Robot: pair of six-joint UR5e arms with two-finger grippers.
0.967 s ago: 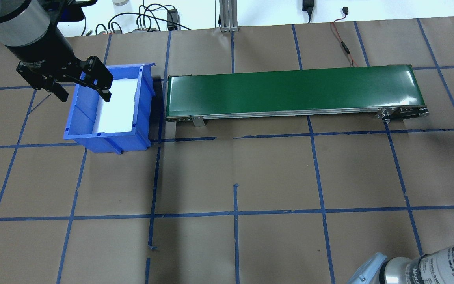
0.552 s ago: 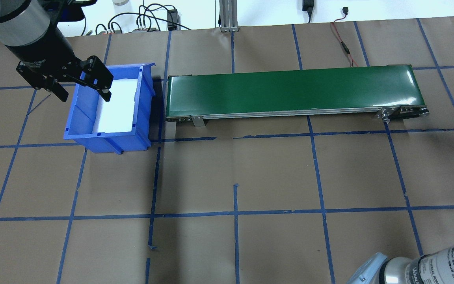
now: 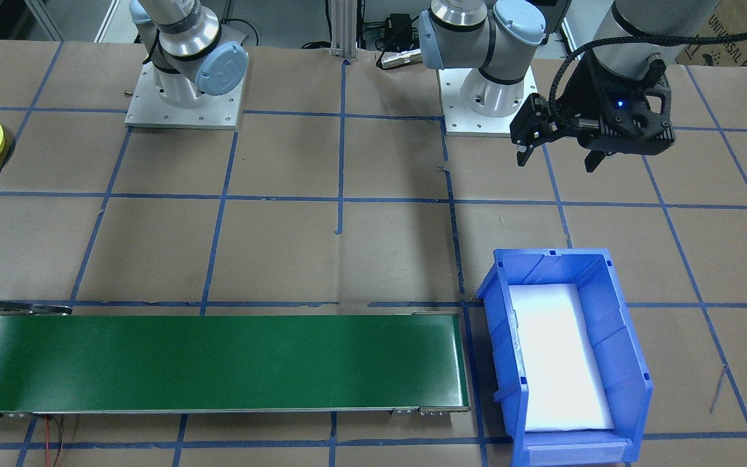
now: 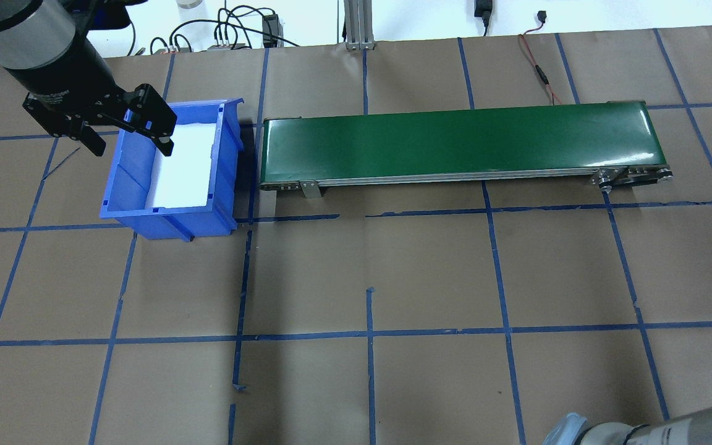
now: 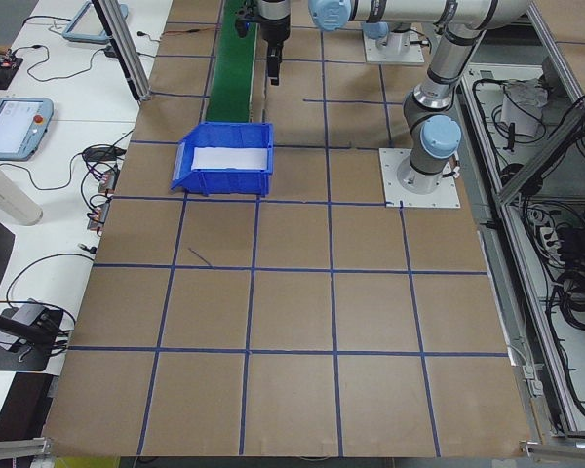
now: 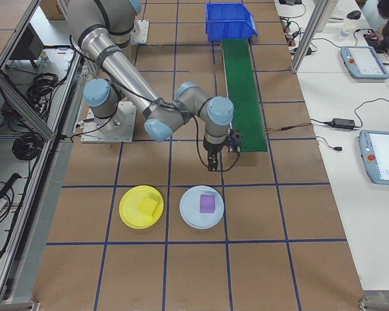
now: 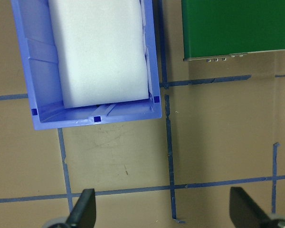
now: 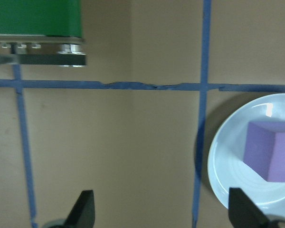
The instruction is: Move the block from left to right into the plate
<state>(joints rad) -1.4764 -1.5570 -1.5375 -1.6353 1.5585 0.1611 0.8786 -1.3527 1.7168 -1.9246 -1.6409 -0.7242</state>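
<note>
The left gripper (image 4: 126, 131) hangs with fingers spread and empty above the near wall of the blue bin (image 4: 227, 167). The right gripper (image 8: 161, 216), fingers likewise parted around nothing, points down beside the conveyor's end (image 6: 251, 133). The yellow plate (image 6: 141, 207) holds a yellow block (image 6: 147, 207); beside it, a purple block (image 8: 270, 149) sits on a pale plate (image 8: 228, 175).

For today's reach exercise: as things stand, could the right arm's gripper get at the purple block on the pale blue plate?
Probably yes: the open right gripper hangs just beside the purple block, nothing between them.
</note>
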